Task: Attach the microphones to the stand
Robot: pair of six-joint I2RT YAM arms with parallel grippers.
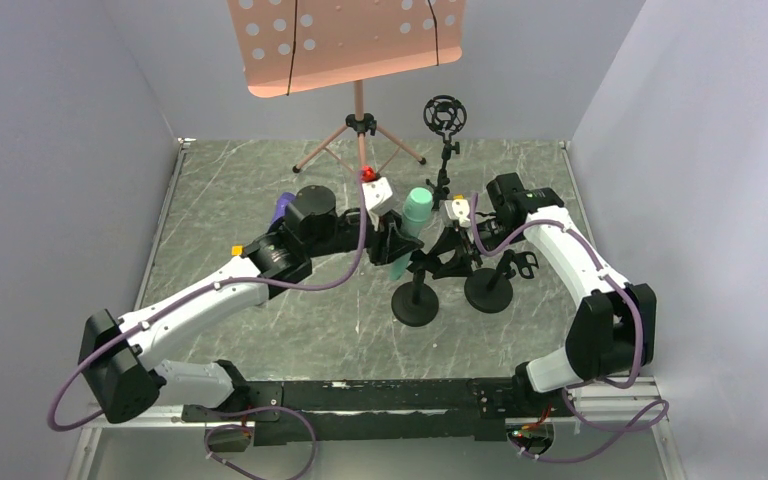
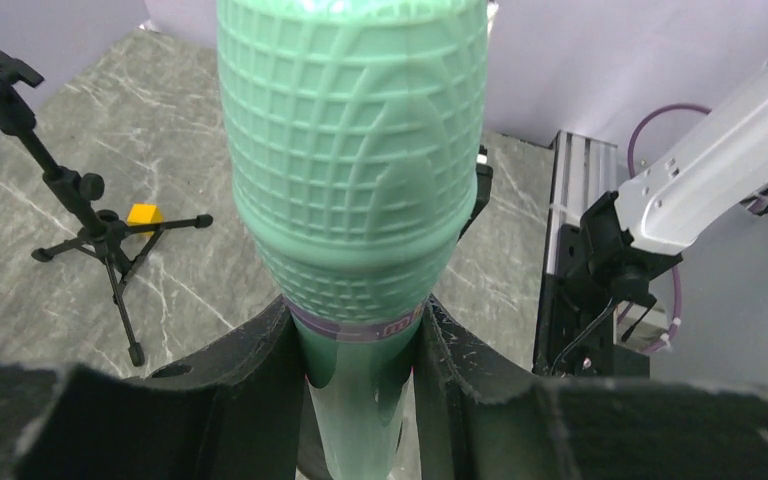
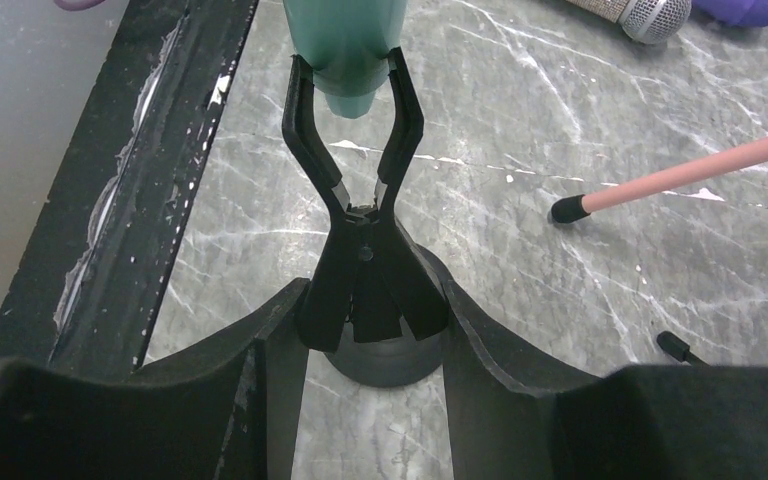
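Note:
My left gripper (image 2: pixel 358 320) is shut on the mint green microphone (image 2: pixel 352 170), just under its ribbed head, holding it upright over the round-based stand (image 1: pixel 415 303). My right gripper (image 3: pixel 372 300) is shut on the handles of that stand's black clip (image 3: pixel 360 170). The clip's jaws are spread around the green microphone's tail (image 3: pixel 345 40). The silver microphone (image 3: pixel 650 12) and the purple microphone (image 3: pixel 750 10) lie on the table beyond. In the top view the purple microphone (image 1: pixel 282 207) shows behind the left arm.
A second round-based stand (image 1: pixel 488 290) sits right of the first. A small tripod with a black ring shock mount (image 1: pixel 445 113) and a pink music stand (image 1: pixel 355 40) are at the back. One pink leg (image 3: pixel 680 175) crosses near the clip. A yellow cube (image 2: pixel 143 214) lies by the tripod.

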